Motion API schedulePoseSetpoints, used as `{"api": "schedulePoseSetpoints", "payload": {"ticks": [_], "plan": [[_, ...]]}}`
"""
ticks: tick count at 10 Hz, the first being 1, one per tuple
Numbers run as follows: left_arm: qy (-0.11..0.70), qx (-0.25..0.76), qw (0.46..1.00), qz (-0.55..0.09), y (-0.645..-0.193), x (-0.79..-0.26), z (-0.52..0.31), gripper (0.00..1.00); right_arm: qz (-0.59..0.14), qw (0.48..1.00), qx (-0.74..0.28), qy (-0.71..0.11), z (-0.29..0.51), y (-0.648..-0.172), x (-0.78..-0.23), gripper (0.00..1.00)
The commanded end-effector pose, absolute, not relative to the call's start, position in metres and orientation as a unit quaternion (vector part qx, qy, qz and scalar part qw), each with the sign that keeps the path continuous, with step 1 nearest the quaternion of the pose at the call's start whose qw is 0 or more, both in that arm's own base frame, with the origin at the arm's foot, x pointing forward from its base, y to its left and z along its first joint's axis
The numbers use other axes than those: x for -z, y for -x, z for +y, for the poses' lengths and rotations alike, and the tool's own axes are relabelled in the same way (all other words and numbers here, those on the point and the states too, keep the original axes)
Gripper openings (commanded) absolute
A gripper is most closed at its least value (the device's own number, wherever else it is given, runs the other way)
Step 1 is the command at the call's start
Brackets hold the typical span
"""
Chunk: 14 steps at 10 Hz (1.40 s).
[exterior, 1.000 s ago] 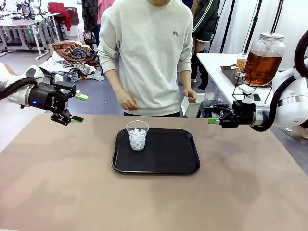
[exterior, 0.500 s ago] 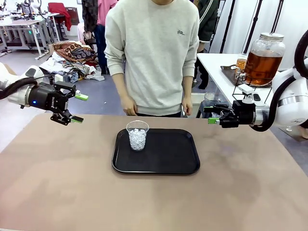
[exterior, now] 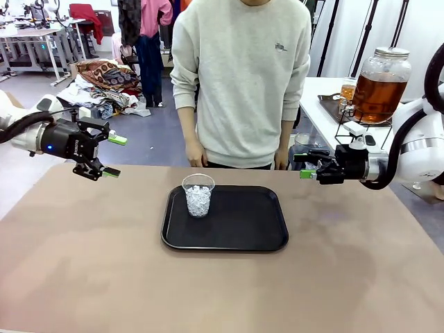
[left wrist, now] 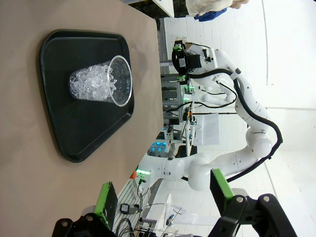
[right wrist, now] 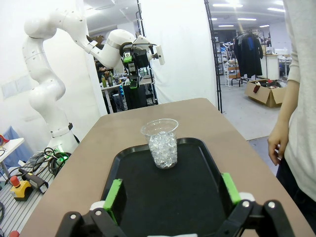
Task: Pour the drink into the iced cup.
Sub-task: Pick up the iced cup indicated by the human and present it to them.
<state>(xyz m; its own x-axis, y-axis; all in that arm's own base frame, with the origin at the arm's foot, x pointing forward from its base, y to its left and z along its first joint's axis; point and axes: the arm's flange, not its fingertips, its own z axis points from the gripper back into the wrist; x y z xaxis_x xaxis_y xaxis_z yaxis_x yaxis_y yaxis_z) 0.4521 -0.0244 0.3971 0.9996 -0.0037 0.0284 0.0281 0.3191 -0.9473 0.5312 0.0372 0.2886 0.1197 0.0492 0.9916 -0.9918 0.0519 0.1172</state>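
Front view: left tool [exterior: 114, 156] at left edge of frame, held above the tabletop [exterior: 97, 270], fingers spread, nothing between the green pads. Right tool [exterior: 305, 165] at right of frame, also above the tabletop, fingers spread and empty, pointing toward the middle.

The drink [exterior: 378, 96], amber-brown, sat in a big round glass jar [exterior: 381, 73] with a lid, upper right of frame, over a white side table [exterior: 316, 94]; the jar's foot rested in a black wire stand. The drink lay up and to the right of the right tool, behind it and apart from it. It was well apart from the left tool, on the opposite side of the frame. Neither tool touched the jar.

The iced cup [exterior: 198, 195], clear and upright with ice inside, stood on the left part of a black tray [exterior: 243, 225] at mid-frame, between the two tools and touched by neither.

A person [exterior: 243, 76] in a pale sweatshirt stood at the far edge of the tabletop, arms down.

Left wrist view: left tool's pads wide apart at bottom of frame; iced cup and tray at upper left, well clear of the fingers.

Right wrist view: right tool's pads wide apart at bottom; iced cup at centre on the tray, beyond the fingertips.
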Motion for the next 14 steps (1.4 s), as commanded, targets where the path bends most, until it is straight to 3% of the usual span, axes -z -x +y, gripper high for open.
{"api": "schedulePoseSetpoints", "payload": {"ticks": [1,14], "plan": [[0.585,0.007,0.811,-0.008,-0.4526,-0.3982,-0.0245,1.00,-0.467,0.554,-0.471,-0.503,0.0392,-0.5328,-0.2913,1.00],[0.585,0.007,0.811,-0.008,-0.4526,-0.3982,-0.0245,1.00,-0.467,0.554,-0.471,-0.503,0.0392,-0.5328,-0.2913,1.00]]}}
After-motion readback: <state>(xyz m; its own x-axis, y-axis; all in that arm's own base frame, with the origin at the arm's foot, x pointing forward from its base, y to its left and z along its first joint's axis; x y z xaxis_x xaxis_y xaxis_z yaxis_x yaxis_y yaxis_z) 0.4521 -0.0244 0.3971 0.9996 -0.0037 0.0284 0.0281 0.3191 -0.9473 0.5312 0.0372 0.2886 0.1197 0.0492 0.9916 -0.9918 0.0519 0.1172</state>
